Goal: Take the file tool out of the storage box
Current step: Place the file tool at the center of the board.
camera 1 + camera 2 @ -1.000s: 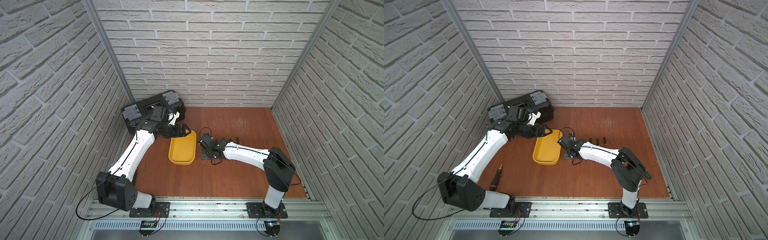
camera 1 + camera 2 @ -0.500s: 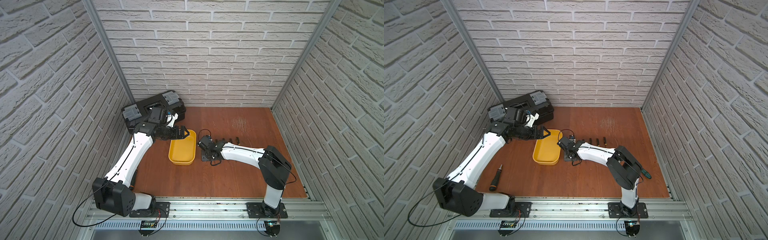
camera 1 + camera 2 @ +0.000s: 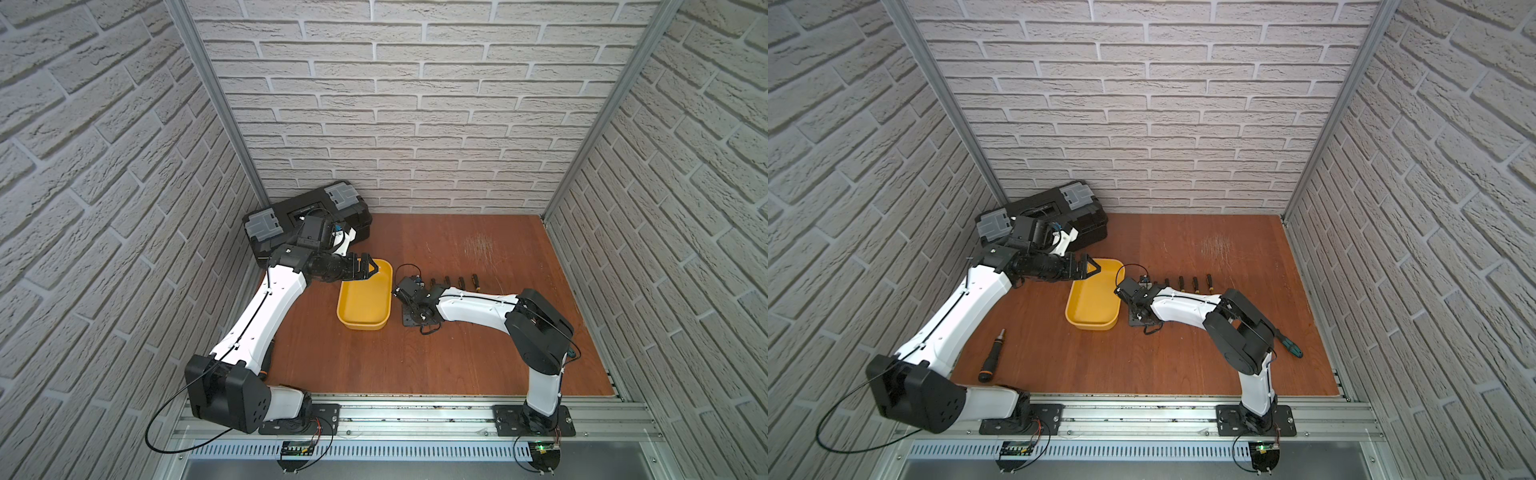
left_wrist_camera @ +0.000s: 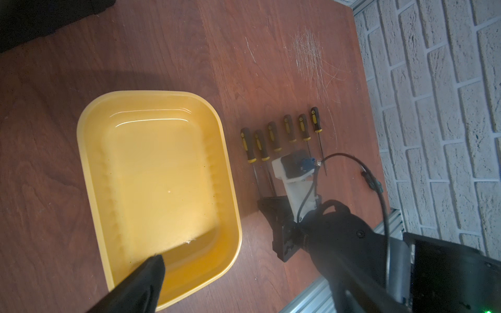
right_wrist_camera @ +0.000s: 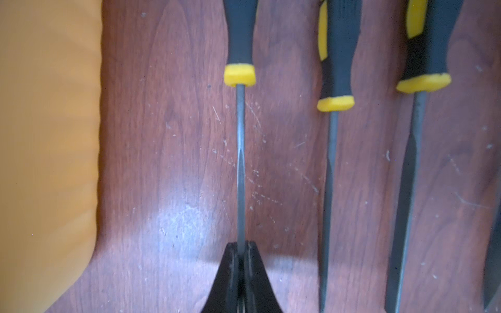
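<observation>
- Pinching the thin steel shank of the file tool (image 5: 240,162), the right gripper (image 5: 240,249) has its jaws closed tight on it, down low at the table (image 4: 162,54).
- The file is outside the storage box (image 4: 81,141), just beside its long wall. Its black-and-yellow handle points away from the gripper.
- The yellow box looks empty in the left wrist view. So I judge the lift-out done, and the set-down is the step in hand.
- The file takes the place nearest the box in a row with five other files (image 4: 289,128). It runs roughly parallel to its neighbour (image 5: 329,176) and apart from it.
- To finish cleanly, part the jaws just a little while low, so the shank doesn't roll or spring.
- Then rise straight up with no sideways drift. The neighbouring file is near on one side and the box wall on the other.
- Whether the file's tip rests on the wood I cannot tell, because the jaws hide it.
- The left gripper (image 3: 368,268) hangs over the far corner of the box with its jaws wide open, holding nothing. It is out of the way of the right arm's lift.
- The black toolbox (image 3: 307,216) sits in the back corner, out of play.
</observation>
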You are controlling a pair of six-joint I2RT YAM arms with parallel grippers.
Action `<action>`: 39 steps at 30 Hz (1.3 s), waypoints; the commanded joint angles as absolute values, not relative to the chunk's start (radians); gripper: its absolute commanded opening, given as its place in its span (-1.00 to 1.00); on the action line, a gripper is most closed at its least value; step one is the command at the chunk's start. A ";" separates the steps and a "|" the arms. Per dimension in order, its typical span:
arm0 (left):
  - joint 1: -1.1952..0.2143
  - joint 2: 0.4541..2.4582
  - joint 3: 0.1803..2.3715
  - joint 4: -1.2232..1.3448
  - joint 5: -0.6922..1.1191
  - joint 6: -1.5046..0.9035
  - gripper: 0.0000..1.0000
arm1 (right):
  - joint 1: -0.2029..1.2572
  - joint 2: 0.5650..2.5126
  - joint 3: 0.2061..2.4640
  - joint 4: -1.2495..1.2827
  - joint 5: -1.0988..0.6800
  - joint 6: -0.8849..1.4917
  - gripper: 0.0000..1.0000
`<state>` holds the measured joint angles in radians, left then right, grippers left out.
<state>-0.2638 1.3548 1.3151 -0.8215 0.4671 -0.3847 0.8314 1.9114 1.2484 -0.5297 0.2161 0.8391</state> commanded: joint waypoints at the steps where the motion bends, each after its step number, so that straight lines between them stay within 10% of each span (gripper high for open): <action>1: -0.259 1.332 1.299 -0.830 0.457 -0.369 0.97 | 0.839 1.922 1.228 -0.506 0.232 0.865 -0.94; 39: -0.259 1.348 1.295 -0.841 0.412 -0.372 0.97 | 0.828 1.776 1.201 -0.512 0.269 0.784 -0.38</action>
<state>-0.2638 1.3548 1.2984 -0.8356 0.4408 -0.3855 0.8310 1.8721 1.2182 -0.5152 0.2440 0.8215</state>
